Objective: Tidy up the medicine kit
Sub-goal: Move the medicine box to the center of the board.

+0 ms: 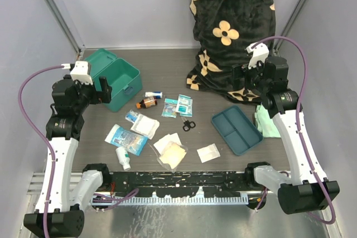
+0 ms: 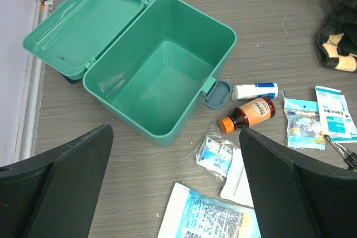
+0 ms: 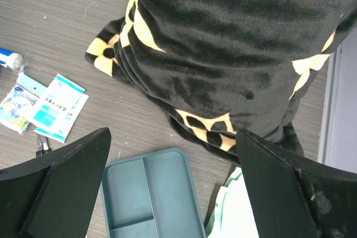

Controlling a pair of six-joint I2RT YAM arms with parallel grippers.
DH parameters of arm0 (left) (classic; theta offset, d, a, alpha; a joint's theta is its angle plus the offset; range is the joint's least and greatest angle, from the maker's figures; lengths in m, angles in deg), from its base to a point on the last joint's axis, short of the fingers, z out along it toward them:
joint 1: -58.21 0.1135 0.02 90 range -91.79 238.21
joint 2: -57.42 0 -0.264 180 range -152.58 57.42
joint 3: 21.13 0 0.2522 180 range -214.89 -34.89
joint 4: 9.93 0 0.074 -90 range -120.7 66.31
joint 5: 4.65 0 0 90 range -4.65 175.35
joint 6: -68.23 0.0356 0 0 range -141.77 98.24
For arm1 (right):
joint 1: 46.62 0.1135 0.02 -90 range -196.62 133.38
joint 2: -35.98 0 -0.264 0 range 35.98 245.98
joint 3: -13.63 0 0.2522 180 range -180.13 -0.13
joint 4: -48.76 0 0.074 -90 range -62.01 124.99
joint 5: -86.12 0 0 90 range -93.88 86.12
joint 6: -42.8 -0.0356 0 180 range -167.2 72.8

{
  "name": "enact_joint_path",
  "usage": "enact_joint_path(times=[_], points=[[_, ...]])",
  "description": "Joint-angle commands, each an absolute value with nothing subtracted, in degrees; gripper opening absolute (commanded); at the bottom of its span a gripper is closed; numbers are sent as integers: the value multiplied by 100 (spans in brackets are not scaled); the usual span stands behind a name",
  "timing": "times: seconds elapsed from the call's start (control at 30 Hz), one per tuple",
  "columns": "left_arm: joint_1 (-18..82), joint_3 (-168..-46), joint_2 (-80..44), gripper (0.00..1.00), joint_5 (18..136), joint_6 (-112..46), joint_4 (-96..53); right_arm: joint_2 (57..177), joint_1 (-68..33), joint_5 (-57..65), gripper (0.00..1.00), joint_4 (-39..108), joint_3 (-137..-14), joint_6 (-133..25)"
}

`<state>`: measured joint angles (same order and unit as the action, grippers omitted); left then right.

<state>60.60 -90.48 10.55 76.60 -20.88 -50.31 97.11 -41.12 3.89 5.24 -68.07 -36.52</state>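
The teal-green medicine kit [image 1: 114, 79] stands open and empty at the back left, lid folded back; the left wrist view looks into it [image 2: 162, 71]. My left gripper [image 1: 103, 90] is open and empty, hovering above the kit's near side [image 2: 175, 185]. My right gripper [image 1: 245, 79] is open and empty, raised behind the dark blue-teal divided tray [image 1: 236, 130], which also shows in the right wrist view [image 3: 150, 199]. Loose on the table lie a brown bottle with an orange cap [image 2: 248, 113], a white tube [image 2: 254, 91], blue-white sachets [image 2: 304, 121] and a larger blue packet [image 1: 126, 139].
A black blanket with tan flowers [image 1: 234, 32] fills the back right. A pale green cloth [image 1: 268, 124] lies right of the tray. Small scissors [image 1: 188, 125], gauze pads [image 1: 208, 153], a clear bag [image 1: 173, 155] and a small white bottle [image 1: 123, 158] lie mid-table. Grey walls stand on both sides.
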Motion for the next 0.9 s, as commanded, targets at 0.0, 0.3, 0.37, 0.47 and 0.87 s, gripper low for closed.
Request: enact_joint_path(times=[0.0,0.3,0.37,0.47,0.87], points=[[6116,-9262,1116,98,7826,-1970,-4967,9785,-4128,292,100,350,-7079,-3399],[6111,-9248,823,98,7355,-1416,-5053,10126,-4125,568,100,604,-6536,-3220],[6115,-9227,748,98,7114,-1182,-5055,10135,-4128,832,100,694,-6405,-3179],[6113,-9198,598,98,6989,-962,-5008,10175,-4125,1258,100,819,-6256,-3175],[6107,-9435,-654,98,6803,-50,-5161,10203,-4125,2402,100,1553,-5214,-3058]])
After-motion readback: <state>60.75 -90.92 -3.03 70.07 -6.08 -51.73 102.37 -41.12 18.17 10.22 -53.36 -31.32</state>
